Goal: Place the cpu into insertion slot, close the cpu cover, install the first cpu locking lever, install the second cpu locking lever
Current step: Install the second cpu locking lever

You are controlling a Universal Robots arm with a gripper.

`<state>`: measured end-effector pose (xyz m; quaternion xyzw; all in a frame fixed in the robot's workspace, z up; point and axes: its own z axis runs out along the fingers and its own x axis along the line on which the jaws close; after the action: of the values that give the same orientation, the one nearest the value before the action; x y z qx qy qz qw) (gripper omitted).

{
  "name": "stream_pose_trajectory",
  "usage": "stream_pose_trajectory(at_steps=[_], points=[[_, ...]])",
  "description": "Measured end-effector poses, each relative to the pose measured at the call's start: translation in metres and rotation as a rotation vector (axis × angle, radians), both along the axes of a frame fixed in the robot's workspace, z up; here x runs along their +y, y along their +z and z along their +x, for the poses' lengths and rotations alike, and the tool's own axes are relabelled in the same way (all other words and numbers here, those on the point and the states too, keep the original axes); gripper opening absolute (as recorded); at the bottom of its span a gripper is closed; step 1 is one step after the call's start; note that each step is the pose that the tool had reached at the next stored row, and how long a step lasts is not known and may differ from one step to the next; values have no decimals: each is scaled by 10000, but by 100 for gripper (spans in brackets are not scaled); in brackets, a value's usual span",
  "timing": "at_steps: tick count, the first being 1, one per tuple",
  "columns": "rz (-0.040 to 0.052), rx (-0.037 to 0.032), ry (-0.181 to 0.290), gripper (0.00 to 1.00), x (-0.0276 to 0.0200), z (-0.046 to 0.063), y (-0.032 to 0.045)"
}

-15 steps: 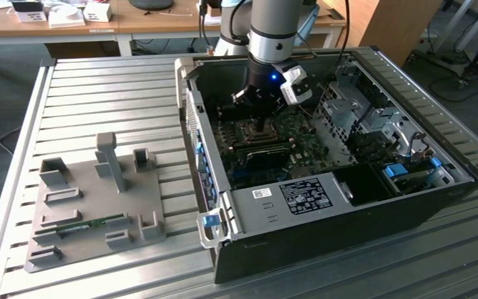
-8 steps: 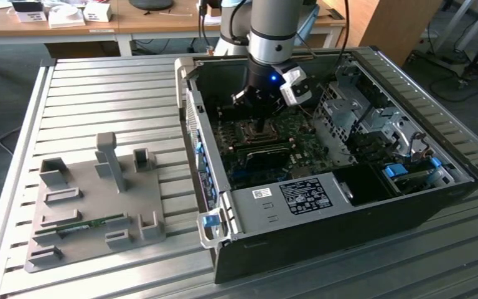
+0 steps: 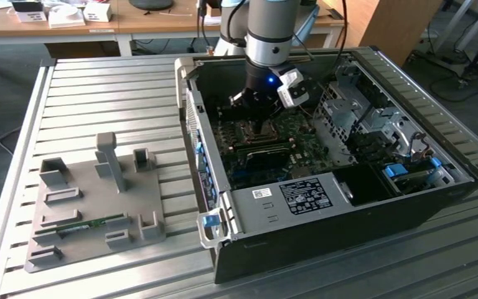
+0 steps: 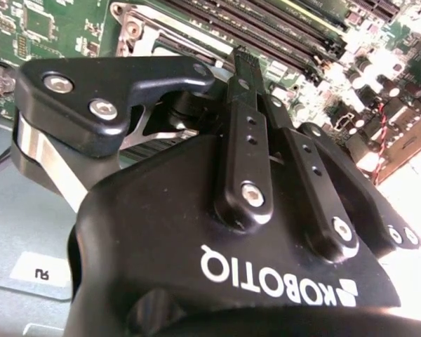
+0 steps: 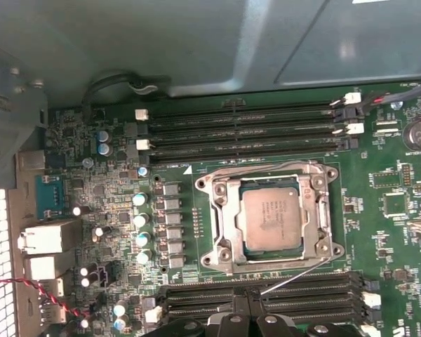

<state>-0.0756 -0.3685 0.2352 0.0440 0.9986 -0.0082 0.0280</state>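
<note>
The cpu (image 5: 270, 219) lies flat in the insertion slot (image 5: 226, 226) on the green motherboard (image 5: 386, 232), its grey metal top facing up. The cpu cover (image 5: 321, 210) sits as a metal frame around it, and a thin wire lever (image 5: 295, 277) slants away from one corner toward the long black memory slots (image 5: 266, 295). More memory slots (image 5: 242, 130) run along the socket's other side.

In the second wrist view the claw (image 4: 242, 60) hangs above the board with its black fingers (image 4: 247, 140) drawn together, gripping nothing.

In the exterior view the arm (image 3: 268, 31) reaches down into the open computer case (image 3: 347, 205), which rests on a ribbed metal tabletop (image 3: 106, 93). A grey fixture tray (image 3: 98, 205) stands at the exterior view's left. Behind are wooden desks (image 3: 81, 25) and grey floor.
</note>
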Motion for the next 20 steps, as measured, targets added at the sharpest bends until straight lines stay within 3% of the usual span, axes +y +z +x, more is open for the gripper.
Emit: stream_pose_trajectory(at_steps=[20], points=[[1, -7, -1, 11, 4, -44, -61]])
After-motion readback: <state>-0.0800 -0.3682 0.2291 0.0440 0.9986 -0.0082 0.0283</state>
